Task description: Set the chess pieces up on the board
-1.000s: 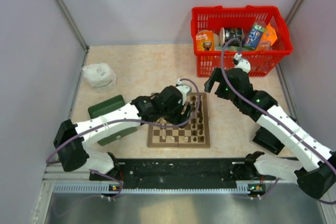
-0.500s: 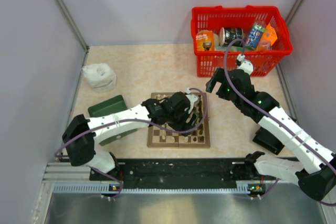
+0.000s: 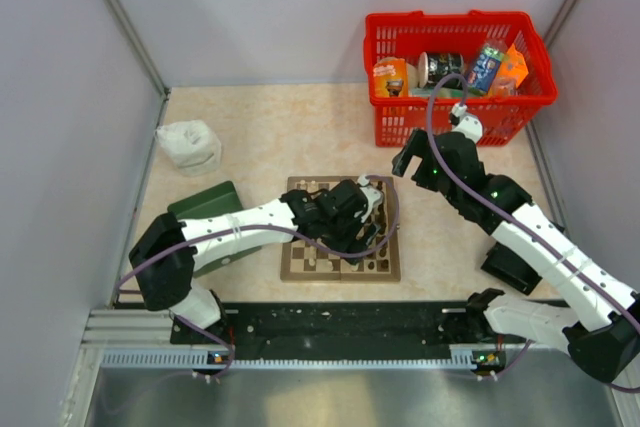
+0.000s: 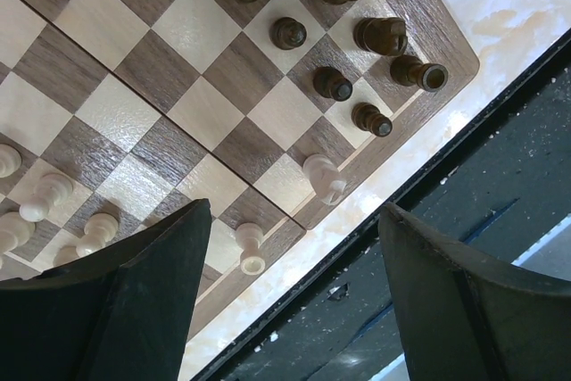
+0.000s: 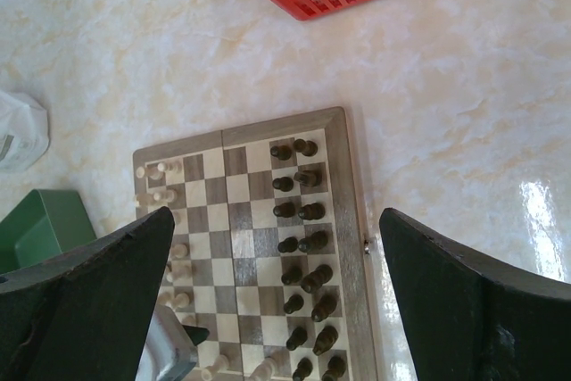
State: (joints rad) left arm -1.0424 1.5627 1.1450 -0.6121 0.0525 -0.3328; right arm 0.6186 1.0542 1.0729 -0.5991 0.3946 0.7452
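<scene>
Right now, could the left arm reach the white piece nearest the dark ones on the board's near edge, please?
Probably yes: the open left end effector hovers above that white piece, nothing between.

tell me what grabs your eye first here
The wooden chessboard sits in the middle, dark pieces lined along one side and cream pieces along the other, with the left gripper open right above it. Behind it at the far right stands a bright red basket full of packaged items.

No legible txt, labels on tins & packs (image 3: pixel 441 66) in red plastic mesh basket (image 3: pixel 515 119) too small to read
</scene>
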